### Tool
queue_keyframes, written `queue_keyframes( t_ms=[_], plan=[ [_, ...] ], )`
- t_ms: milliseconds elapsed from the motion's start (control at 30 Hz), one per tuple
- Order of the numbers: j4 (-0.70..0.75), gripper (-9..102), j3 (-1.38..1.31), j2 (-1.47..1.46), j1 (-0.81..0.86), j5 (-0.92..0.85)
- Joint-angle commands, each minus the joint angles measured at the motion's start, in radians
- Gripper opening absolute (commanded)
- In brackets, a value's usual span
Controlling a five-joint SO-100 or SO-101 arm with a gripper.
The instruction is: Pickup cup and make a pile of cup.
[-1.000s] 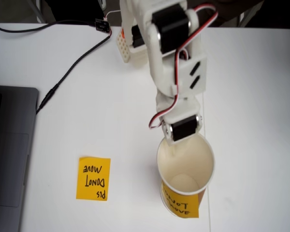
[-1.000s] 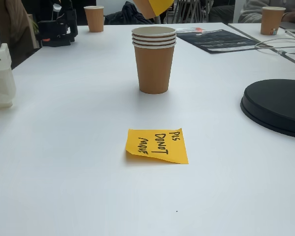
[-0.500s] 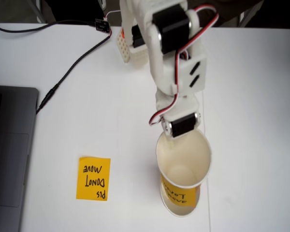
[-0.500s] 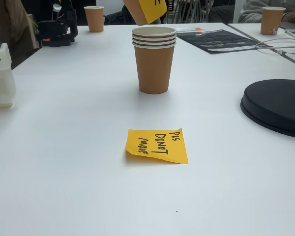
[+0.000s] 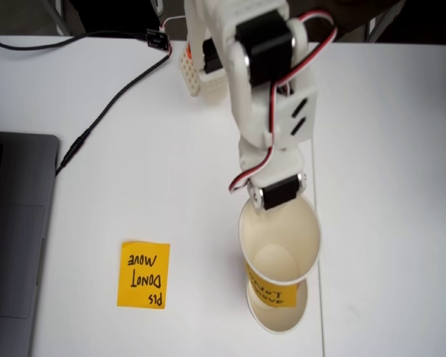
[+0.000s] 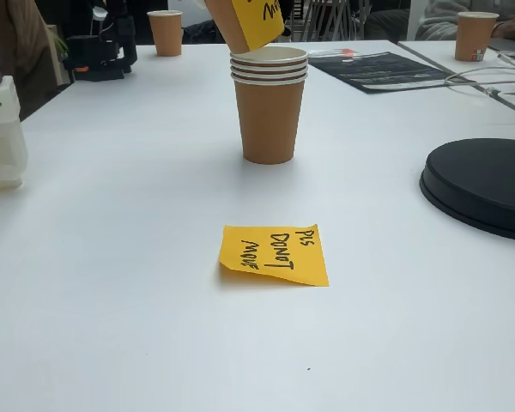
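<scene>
In the fixed view from above, my gripper (image 5: 272, 213) is shut on the rim of a cup (image 5: 281, 253) with a cream-white inside and an orange handwritten label (image 5: 270, 287); the wrist motor hides the fingers. Right under it shows the rim of the cup stack (image 5: 282, 321). In the low fixed view the held cup (image 6: 240, 24) is brown, tilted, and carries the orange label (image 6: 262, 12). Its base hangs just above the left rim of the stack of brown cups (image 6: 269, 112).
An orange sticky note (image 5: 143, 274) (image 6: 275, 255) lies on the white table left of the stack. A laptop (image 5: 15, 230) and a black cable (image 5: 111, 104) occupy the left side. A black disc (image 6: 485, 184) sits at the right, and other cups (image 6: 164, 33) (image 6: 476, 34) stand far back.
The held cup has come down and slightly left, from above the stack to just over its top rim. The stack and sticky note have not moved.
</scene>
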Motion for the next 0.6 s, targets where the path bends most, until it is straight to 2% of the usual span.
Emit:
queue_keyframes(
  t_ms=[0,567],
  plan=[
    [0.003,-7,-0.020,0.009,-0.046,0.008],
    [0.003,-7,-0.149,-0.078,-0.043,0.008]
  ],
)
